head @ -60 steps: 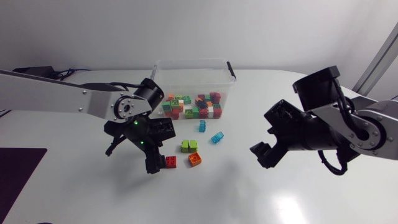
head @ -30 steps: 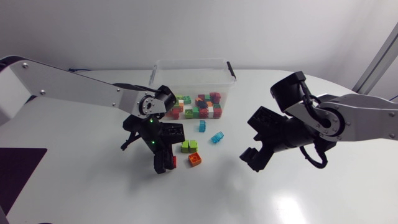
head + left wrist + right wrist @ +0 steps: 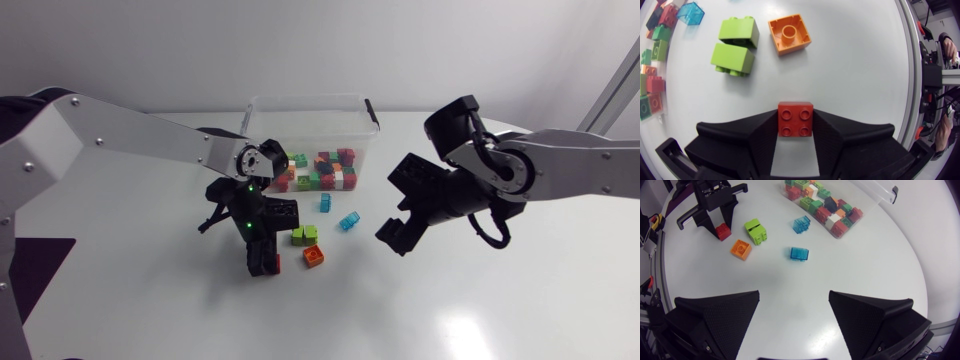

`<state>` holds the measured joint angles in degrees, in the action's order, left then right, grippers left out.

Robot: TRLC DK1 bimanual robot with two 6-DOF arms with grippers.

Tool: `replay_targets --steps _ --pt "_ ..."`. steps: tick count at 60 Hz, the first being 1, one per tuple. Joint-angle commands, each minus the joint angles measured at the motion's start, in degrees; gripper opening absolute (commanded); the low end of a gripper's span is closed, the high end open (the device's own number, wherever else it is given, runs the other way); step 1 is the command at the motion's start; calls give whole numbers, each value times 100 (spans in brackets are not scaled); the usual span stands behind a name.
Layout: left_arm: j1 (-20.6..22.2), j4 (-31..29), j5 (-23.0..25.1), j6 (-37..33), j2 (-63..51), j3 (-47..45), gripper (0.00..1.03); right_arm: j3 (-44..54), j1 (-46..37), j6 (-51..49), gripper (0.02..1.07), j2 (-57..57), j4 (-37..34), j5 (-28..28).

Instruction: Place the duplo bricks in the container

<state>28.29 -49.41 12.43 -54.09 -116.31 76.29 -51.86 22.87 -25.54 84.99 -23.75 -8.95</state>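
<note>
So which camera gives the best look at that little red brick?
The left wrist view: the red brick sits close and clear, studs up, held between the fingers of the left claw. The head view shows only a red sliver beside that claw; the right wrist view shows it tiny, far off.

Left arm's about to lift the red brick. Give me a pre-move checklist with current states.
1. Red brick between left jaws, both sides touching: ok.
2. Grip firm enough to lift: cannot tell.
3. Green bricks and orange brick apart from the red brick, ahead of the jaws: ok.
4. Container has room, its bricks lie low: ok.
5. Right jaws open and empty: ok.
6. Right arm off the likely line from red brick to container: ok, though close.
</note>
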Motion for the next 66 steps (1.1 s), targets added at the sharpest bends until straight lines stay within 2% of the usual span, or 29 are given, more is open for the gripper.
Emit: replay_targets --steps 1,20,36,51,61,66 --pt "-122 -218 67 -173 47 132 24 -308 130 119 102 387 54 -19" --pt "-430 -755 480 -199 1067 334 24 -1318 349 708 99 1854 28 359" --pt "-746 -781 893 56 1787 905 25 -1811 437 875 94 2584 10 482" --pt "-1054 -632 1421 451 1910 1494 25 -2215 472 910 87 3032 -69 526" --pt "-1159 -174 1614 733 1981 1555 25 -2417 481 893 72 3278 -69 552" --pt "-1195 107 1623 926 1972 1564 25 -2461 499 884 60 3331 -69 552"
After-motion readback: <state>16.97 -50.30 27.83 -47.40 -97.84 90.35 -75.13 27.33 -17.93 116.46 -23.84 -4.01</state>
